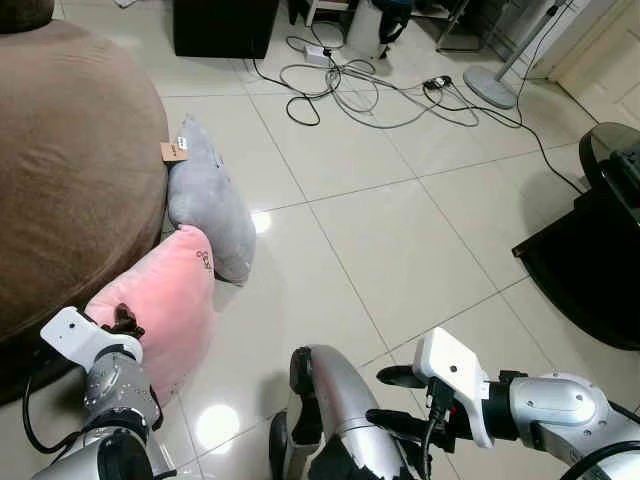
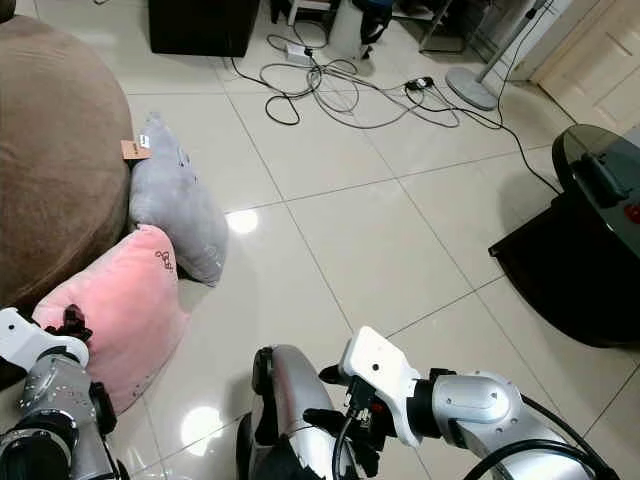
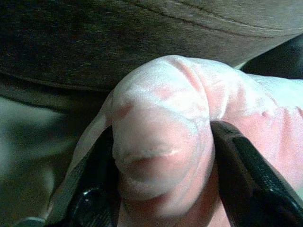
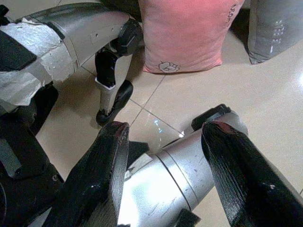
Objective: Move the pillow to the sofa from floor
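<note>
A pink pillow [image 1: 165, 300] leans on the floor against the brown sofa [image 1: 70, 170], with a grey pillow [image 1: 210, 200] just beyond it. My left gripper [image 1: 125, 322] is at the pink pillow's near corner. In the left wrist view its two black fingers [image 3: 246, 175] pinch a fold of the pink fabric [image 3: 161, 137] between them. My right gripper [image 1: 392, 398] hovers low in front of me, open and holding nothing, with its fingers [image 4: 102, 175] spread over my own silver leg.
A tangle of cables [image 1: 345, 85] and a power strip lie on the tiled floor ahead, by a fan base [image 1: 490, 88]. A black stand [image 1: 590, 250] sits at the right. A dark cabinet [image 1: 225, 25] is at the far wall. Open tiles span the middle.
</note>
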Motion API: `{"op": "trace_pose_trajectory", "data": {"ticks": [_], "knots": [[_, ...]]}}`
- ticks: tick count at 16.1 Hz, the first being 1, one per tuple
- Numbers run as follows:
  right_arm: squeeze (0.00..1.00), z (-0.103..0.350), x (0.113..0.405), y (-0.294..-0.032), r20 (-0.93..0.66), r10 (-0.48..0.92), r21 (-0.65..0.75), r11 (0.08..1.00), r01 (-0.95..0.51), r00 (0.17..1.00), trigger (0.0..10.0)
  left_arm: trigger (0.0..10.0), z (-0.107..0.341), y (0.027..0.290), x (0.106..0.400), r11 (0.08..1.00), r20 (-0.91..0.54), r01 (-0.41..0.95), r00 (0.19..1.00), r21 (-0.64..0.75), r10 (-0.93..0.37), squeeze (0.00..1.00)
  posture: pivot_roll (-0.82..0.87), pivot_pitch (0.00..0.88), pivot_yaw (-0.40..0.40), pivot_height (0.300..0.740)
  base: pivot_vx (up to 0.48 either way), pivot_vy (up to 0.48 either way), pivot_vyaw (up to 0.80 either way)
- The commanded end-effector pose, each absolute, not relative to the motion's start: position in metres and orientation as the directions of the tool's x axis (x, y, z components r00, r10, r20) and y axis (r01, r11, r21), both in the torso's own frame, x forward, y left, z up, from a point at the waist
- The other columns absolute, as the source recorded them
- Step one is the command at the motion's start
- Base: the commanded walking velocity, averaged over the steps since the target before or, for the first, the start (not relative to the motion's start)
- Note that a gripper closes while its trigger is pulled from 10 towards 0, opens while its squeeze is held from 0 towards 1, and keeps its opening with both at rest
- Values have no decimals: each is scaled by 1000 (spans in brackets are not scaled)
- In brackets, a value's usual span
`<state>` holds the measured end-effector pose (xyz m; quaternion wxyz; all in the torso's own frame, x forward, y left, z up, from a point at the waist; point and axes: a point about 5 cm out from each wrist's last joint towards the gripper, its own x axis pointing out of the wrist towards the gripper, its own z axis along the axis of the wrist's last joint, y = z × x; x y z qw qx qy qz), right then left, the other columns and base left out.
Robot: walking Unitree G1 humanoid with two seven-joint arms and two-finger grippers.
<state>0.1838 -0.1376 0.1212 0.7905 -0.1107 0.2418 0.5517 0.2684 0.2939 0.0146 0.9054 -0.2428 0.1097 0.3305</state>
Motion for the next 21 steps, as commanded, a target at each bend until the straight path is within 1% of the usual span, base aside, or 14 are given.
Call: {"op": "trace_pose_trajectory", "data": {"ticks": [1, 6, 15, 18, 19, 20, 21], "knots": [[0, 125, 183, -140, -519, 809, 86, 371, -925, 276, 10000, 0, 4, 281, 265, 679, -393, -632, 771, -373, 502, 0, -333, 198, -359, 570, 0, 0, 0], [0, 130, 184, -139, -513, 811, 78, 370, -926, 281, 10000, 0, 5, 280, 266, 680, -390, -625, 777, -382, 495, 0, -331, 195, -359, 570, 0, 0, 0], [0, 125, 186, -138, -513, 809, 82, 379, -922, 287, 10000, 0, 3, 278, 265, 680, -382, -600, 797, -421, 467, 0, -320, 184, -349, 570, 0, 0, 0], [0, 123, 191, -137, -506, 808, 73, 388, -919, 301, 10000, 0, 0, 277, 263, 678, -387, -596, 800, -430, 458, 0, -304, 171, -322, 570, 0, 0, 0], [0, 115, 196, -137, -501, 803, 62, 405, -912, 323, 10000, 0, -3, 270, 262, 672, -394, -586, 807, -452, 439, 0, -258, 153, -269, 570, 0, 0, 0], [0, 111, 199, -138, -498, 799, 60, 420, -906, 337, 10000, 0, -4, 266, 263, 679, -394, -575, 815, -457, 425, 0, -232, 138, -241, 570, 0, 0, 0], [0, 103, 207, -136, -483, 787, 44, 460, -887, 384, 10000, 0, -7, 255, 264, 689, -387, -543, 836, -480, 389, 0, -198, 103, -195, 570, 0, 0, 0]]}}
